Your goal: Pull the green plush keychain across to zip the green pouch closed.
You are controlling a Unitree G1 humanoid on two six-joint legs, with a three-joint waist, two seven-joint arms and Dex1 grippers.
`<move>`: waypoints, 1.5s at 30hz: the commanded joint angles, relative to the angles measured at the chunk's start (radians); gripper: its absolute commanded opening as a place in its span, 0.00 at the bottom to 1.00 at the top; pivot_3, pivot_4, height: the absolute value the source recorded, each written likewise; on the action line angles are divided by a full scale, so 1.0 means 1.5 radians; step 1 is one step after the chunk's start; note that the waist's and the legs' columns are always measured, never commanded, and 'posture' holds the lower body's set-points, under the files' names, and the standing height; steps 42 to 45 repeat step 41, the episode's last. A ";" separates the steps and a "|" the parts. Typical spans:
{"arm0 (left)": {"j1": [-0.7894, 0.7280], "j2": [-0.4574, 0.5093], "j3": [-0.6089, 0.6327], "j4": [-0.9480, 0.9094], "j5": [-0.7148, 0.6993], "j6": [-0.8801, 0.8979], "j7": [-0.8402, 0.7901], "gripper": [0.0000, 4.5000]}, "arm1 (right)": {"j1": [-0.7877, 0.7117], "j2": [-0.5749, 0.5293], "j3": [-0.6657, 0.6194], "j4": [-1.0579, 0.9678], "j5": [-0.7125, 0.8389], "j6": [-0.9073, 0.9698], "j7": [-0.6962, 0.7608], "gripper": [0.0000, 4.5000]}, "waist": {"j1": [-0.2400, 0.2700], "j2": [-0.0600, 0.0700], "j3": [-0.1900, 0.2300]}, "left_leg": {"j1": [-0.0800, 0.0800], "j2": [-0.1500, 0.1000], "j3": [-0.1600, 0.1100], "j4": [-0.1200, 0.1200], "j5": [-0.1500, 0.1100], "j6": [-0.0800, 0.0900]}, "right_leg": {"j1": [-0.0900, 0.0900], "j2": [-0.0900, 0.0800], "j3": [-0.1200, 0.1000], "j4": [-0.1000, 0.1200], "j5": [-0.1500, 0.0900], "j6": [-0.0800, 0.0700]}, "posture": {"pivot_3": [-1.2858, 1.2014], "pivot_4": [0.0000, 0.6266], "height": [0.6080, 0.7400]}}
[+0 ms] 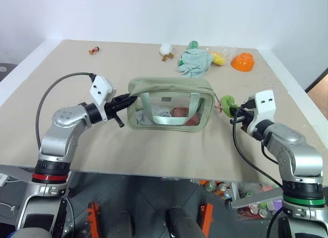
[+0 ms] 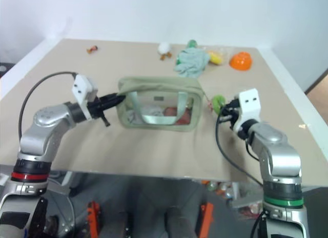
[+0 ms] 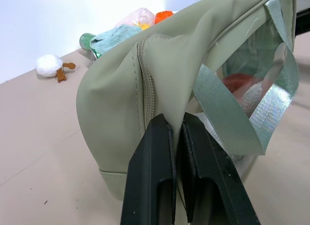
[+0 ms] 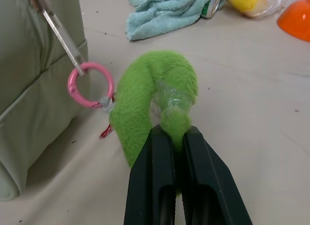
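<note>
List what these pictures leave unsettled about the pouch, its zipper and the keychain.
- Zipper slider: in the right wrist view only a metal pull and pink ring show; the top edge of the picture cuts it off.
- Pouch contents: head views show red and white shapes behind the clear panel and handle, too small to name.
- Far side of the green plush keychain: hidden by the right gripper.

bright, even light from overhead falls on the counter [image 1: 154, 151], shadows under things stay soft and short, the clear panel of the green pouch [image 1: 170, 103] shows pale glare, the far wall washes out white, and both head views look slightly soft.
</note>
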 commanded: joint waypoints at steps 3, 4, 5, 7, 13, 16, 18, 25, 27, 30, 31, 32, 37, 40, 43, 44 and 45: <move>-0.010 0.003 0.009 -0.008 0.009 -0.004 0.015 0.00 | 0.029 -0.009 0.001 0.031 -0.039 -0.066 -0.005 0.01 | 0.001 0.000 0.000 | 0.000 0.000 0.000 0.000 0.000 0.000 | 0.000 0.000 0.000 0.000 0.000 0.000 | 0.52 0.24 1.00; -0.009 0.003 0.009 -0.009 0.009 -0.004 0.016 0.00 | 0.033 -0.009 0.003 0.035 -0.040 -0.071 0.000 0.01 | 0.001 0.000 0.000 | 0.000 0.000 0.000 0.000 0.000 0.000 | 0.000 0.000 0.000 0.000 0.000 0.000 | 0.52 0.24 1.00; -0.008 0.002 0.009 -0.011 0.008 -0.003 0.016 0.00 | 0.037 -0.010 0.009 0.040 -0.046 -0.079 0.002 0.01 | 0.000 0.000 0.000 | 0.000 0.000 0.000 0.000 0.000 0.000 | 0.000 0.000 0.000 0.000 0.000 0.000 | 0.52 0.24 1.00; -0.007 0.001 0.010 -0.013 0.007 -0.001 0.018 0.00 | 0.045 -0.009 0.017 0.054 -0.058 -0.099 0.001 0.01 | 0.000 0.000 0.000 | 0.000 0.000 0.000 0.000 0.000 0.000 | 0.000 0.000 0.000 0.000 0.000 0.000 | 0.52 0.24 1.00; -0.004 0.001 0.009 -0.017 0.004 0.002 0.020 0.00 | 0.037 0.017 0.012 0.064 -0.044 -0.124 -0.005 0.12 | 0.000 0.000 0.000 | 0.001 0.000 0.000 0.000 0.000 0.000 | 0.001 0.000 0.000 0.000 0.000 0.000 | 0.52 0.24 1.00; -0.003 -0.004 0.022 -0.026 -0.026 0.024 0.016 0.18 | 0.005 0.027 0.006 0.052 -0.021 -0.112 0.001 0.31 | -0.001 0.000 0.000 | 0.001 0.000 0.000 0.000 0.000 0.000 | 0.001 0.000 0.000 0.000 0.000 0.000 | 0.52 0.24 1.00; -0.005 -0.004 0.024 -0.034 -0.034 0.029 0.017 0.32 | -0.010 0.028 -0.001 0.040 -0.003 -0.110 0.015 0.46 | -0.001 0.001 0.000 | 0.001 0.000 0.000 0.000 0.000 0.000 | 0.000 0.000 0.000 0.000 0.000 0.000 | 0.52 0.24 1.00; -0.012 0.007 0.084 -0.043 -0.068 0.042 0.051 0.85 | 0.004 -0.013 -0.061 -0.024 0.081 -0.104 0.092 0.99 | 0.003 0.001 0.001 | -0.001 0.000 -0.001 0.000 0.000 0.000 | 0.000 0.000 0.000 0.000 0.000 0.001 | 0.52 0.24 1.00; -0.003 0.009 0.108 -0.047 -0.070 0.033 0.069 0.99 | 0.035 -0.030 -0.074 -0.041 0.083 -0.114 0.105 1.00 | 0.006 0.001 0.001 | -0.001 0.000 -0.001 -0.001 0.000 0.000 | 0.000 0.000 -0.001 0.000 -0.001 0.001 | 0.52 0.24 1.00; 0.054 0.020 0.141 -0.065 -0.052 0.011 0.095 0.99 | 0.114 -0.040 -0.099 -0.070 0.069 -0.142 0.109 1.00 | 0.005 0.001 0.001 | -0.001 0.000 -0.001 -0.001 0.000 0.000 | 0.000 0.000 -0.001 0.000 -0.001 0.001 | 0.52 0.24 1.00; 0.077 0.024 0.145 -0.073 -0.042 0.003 0.098 0.99 | 0.137 -0.036 -0.106 -0.080 0.069 -0.147 0.109 1.00 | 0.006 0.002 0.000 | -0.001 0.000 -0.001 -0.001 0.000 0.000 | 0.000 0.000 -0.001 0.000 -0.001 0.001 | 0.52 0.24 1.00; 0.100 0.026 0.144 -0.081 -0.025 -0.004 0.109 0.99 | 0.161 -0.029 -0.110 -0.092 0.069 -0.155 0.108 1.00 | 0.006 0.002 0.000 | 0.000 0.000 -0.001 -0.001 0.000 0.000 | 0.000 0.000 -0.001 0.000 -0.001 0.001 | 0.52 0.24 1.00; 0.182 0.018 0.132 -0.111 -0.010 0.012 0.142 0.99 | 0.245 -0.002 -0.096 -0.134 0.074 -0.182 0.101 1.00 | 0.006 0.002 0.000 | 0.000 0.000 -0.001 0.000 0.000 0.000 | 0.000 0.000 -0.001 0.000 0.000 0.000 | 0.52 0.24 1.00; 0.214 0.007 0.113 -0.103 0.018 0.008 0.166 0.99 | 0.267 0.015 -0.078 -0.145 0.063 -0.200 0.095 1.00 | 0.006 0.002 0.000 | 0.001 0.000 0.000 0.001 0.001 0.000 | 0.001 0.000 0.000 0.000 -0.001 -0.002 | 0.52 0.24 1.00; 0.224 0.008 0.103 -0.102 0.028 -0.003 0.163 0.99 | 0.271 0.019 -0.074 -0.147 0.063 -0.205 0.097 1.00 | 0.006 0.002 0.000 | 0.002 0.000 0.000 0.001 0.001 0.000 | 0.002 0.000 0.000 0.000 0.000 -0.003 | 0.52 0.24 1.00; 0.224 0.008 0.103 -0.102 0.028 -0.003 0.163 0.99 | 0.271 0.019 -0.074 -0.147 0.063 -0.205 0.097 1.00 | 0.006 0.002 0.000 | 0.002 0.000 0.000 0.001 0.001 0.000 | 0.002 0.000 0.000 0.000 0.000 -0.003 | 0.52 0.24 1.00; 0.224 0.008 0.103 -0.102 0.028 -0.003 0.163 0.99 | 0.271 0.019 -0.074 -0.147 0.063 -0.205 0.097 1.00 | 0.006 0.002 0.000 | 0.002 0.000 0.000 0.001 0.001 0.000 | 0.002 0.000 0.000 0.000 0.000 -0.003 | 0.52 0.24 1.00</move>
